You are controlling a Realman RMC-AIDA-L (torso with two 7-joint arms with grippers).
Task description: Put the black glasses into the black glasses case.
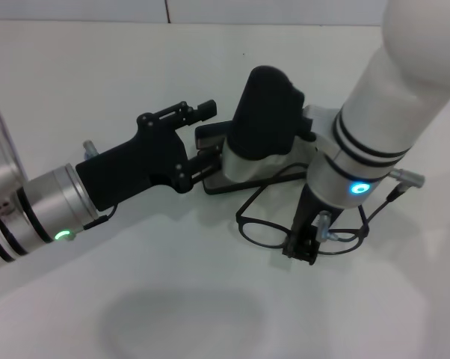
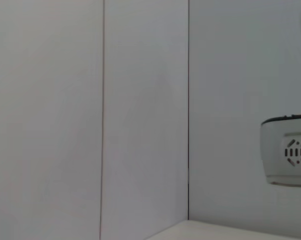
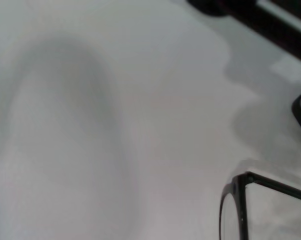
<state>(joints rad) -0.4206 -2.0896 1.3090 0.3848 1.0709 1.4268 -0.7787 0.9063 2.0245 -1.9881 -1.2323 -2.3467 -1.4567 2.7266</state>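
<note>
White tabletop fills most of the head view, with a pale wall behind it.

Biggest is the robot's right arm, white and thick, coming down from the top right. Its right gripper is low over the table, right at the middle of the black glasses. Its fingers are nearly together.

Next is the left arm, silver with a black end. Its left gripper hovers well above the black glasses case. Its fingers are apart, one above and one lower down. It is holding nothing.

That flat black case with grey inside lies open, between the two arms.

Smallest are the thin black wire glasses with round clear lenses. They lie on the table, just beside the case, not in it.

I think the step now is grabbing the glasses. The next move needs a soft pinch on the thin middle, then a lift and a short carry into the grey inside.
</note>
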